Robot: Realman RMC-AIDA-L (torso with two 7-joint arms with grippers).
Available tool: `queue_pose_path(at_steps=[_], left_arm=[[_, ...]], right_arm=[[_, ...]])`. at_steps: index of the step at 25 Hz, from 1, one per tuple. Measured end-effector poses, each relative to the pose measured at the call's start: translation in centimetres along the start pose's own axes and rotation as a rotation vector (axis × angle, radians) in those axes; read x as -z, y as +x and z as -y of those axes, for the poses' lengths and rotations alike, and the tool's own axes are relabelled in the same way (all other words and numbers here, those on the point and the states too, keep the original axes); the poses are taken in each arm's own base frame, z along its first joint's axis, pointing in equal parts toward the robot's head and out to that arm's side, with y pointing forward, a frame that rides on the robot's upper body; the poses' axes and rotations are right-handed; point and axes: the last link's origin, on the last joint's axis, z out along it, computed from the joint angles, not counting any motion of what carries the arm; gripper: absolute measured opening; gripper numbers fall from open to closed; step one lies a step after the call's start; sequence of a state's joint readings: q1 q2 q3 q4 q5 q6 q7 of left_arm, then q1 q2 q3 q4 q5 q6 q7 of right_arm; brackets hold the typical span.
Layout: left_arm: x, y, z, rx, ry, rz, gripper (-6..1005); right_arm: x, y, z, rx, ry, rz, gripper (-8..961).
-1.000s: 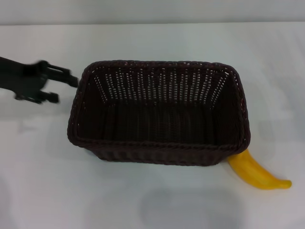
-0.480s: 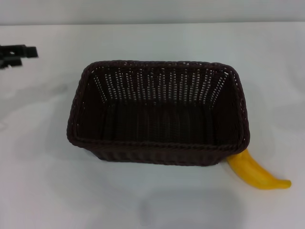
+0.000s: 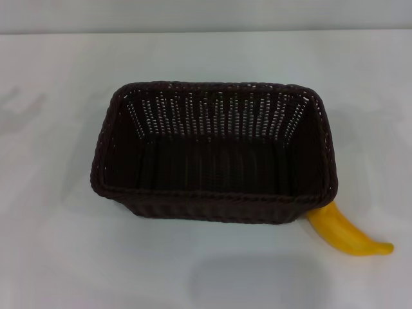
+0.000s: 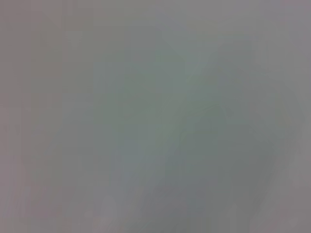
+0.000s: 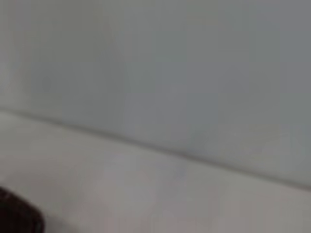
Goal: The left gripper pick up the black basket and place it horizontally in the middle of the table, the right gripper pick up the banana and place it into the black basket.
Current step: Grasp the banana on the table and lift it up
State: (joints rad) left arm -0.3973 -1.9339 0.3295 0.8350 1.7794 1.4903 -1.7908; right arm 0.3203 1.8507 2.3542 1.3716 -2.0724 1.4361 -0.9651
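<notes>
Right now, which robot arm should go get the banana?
The right one, probably. The banana lies on the table on the robot's right, poking out from under the black basket's near right corner. No hand shows in any view, so this rests only on the banana's side.

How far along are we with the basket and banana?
Done: the dark woven rectangular basket sits lengthwise mid-table, empty. In hand: nothing; neither gripper is in view. Left: the yellow curved banana lies outside, at the basket's near right corner, unpicked.

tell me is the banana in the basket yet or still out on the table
Out. The banana lies on the table at the black basket's near right corner; the basket's inside looks empty.
</notes>
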Motion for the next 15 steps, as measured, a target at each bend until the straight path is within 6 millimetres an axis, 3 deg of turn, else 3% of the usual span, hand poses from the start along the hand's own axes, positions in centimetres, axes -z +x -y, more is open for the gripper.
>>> queue_pose_path(at_steps=[10,11,15], left_arm=[[0.8,-0.7,1.1,-0.088,0.082,-0.036,754],[0.6,-0.5,1.2,-0.1,0.089,-0.041,754],[0.2,-0.2,1.2,-0.125,0.093,-0.052,754]], right_arm=[[-2.8,-3.1,-3.5,0.002,-0.101,-0.297,834],[-4.2,-3.4,-5.0,0.017,-0.127,-0.396,834],[-5.9,-3.5,-6.4,0.024,-0.164,-0.485,833]])
